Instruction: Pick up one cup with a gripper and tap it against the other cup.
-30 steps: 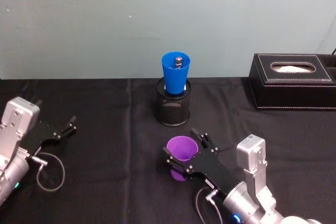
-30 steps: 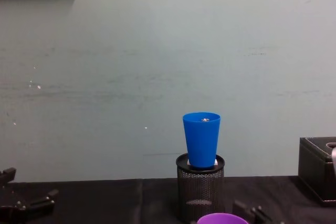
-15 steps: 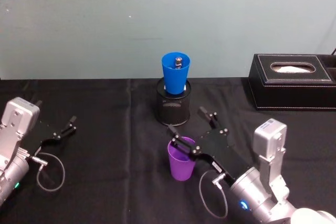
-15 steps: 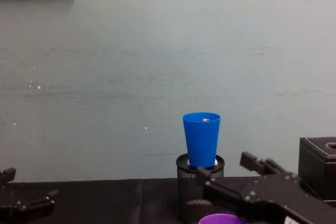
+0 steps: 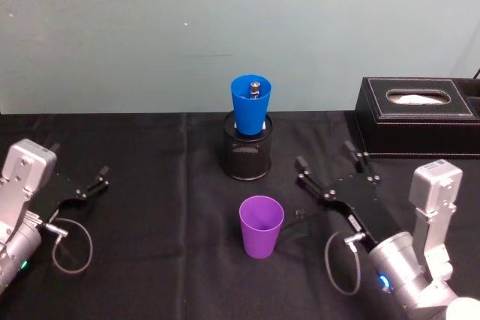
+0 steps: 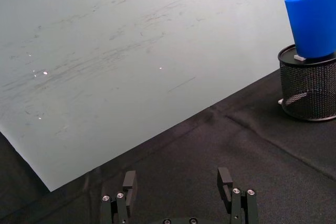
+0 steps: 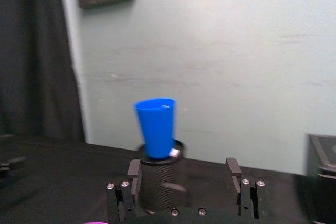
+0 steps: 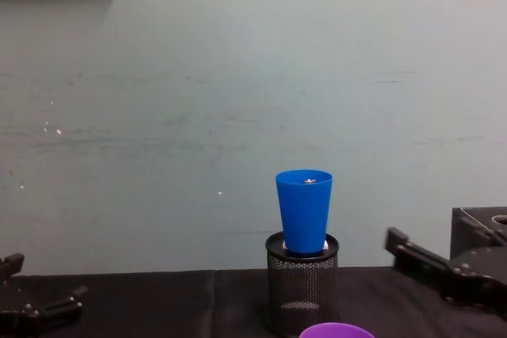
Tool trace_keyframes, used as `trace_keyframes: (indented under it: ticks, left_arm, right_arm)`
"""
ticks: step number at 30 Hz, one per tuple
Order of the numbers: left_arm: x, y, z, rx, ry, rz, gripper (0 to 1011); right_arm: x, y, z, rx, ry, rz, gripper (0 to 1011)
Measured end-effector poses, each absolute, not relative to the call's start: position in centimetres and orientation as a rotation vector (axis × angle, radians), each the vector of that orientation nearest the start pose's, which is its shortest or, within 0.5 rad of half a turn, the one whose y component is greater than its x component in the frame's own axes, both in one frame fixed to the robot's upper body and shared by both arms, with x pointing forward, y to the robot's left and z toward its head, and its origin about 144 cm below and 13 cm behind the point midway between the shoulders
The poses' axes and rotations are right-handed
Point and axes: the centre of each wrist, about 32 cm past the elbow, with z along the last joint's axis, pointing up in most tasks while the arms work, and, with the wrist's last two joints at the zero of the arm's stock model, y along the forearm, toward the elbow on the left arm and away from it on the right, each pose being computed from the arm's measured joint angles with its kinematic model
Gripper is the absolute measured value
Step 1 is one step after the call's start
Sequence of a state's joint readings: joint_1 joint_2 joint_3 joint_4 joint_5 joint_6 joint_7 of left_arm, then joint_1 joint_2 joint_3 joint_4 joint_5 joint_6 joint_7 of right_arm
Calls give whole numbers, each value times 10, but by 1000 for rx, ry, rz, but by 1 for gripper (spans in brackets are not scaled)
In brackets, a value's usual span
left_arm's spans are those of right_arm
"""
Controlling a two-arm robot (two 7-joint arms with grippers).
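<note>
Presently, the purple cup is seen upright on the black surface, near of the blue cup seated on the mesh holder. Right gripper jaws are spread, empty, right of it; left gripper is parked far left, jaws apart.

— Any writing, labels or numbers to read here?

— None that can be read. Nothing legible stands on the purple cup, the blue cup, the mesh holder or the black tissue box.

— On the grippers?

— No legible marking there either.
</note>
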State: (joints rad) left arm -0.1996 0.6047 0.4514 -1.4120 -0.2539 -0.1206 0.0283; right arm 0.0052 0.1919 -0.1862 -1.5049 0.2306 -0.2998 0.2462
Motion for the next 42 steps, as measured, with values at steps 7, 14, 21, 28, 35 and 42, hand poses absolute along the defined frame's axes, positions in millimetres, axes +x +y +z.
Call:
trace_keyframes:
  ticks: [7, 14, 21, 28, 35, 42]
  left_arm:
    - [489, 310, 1140, 304, -285, 1248, 1000]
    - [489, 310, 1140, 304, -285, 1248, 1000]
    - [489, 310, 1140, 304, -285, 1248, 1000]
    - [489, 310, 1140, 304, -285, 1248, 1000]
    - [489, 310, 1140, 305, -285, 1248, 1000]
    - [489, 310, 1140, 304, -285, 1248, 1000]
  right_arm:
    - [456, -238, 1111, 126, -110, -1255, 1003]
    - [458, -239, 1103, 95, -90, -1294, 1003]
    - [459, -238, 1100, 83, -72, -1301, 1003]
    - [459, -238, 1100, 83, -75, -1300, 1003]
    - [459, -238, 1101, 84, -78, -1299, 1002]
    - [459, -238, 1101, 85, -79, -1298, 1002]
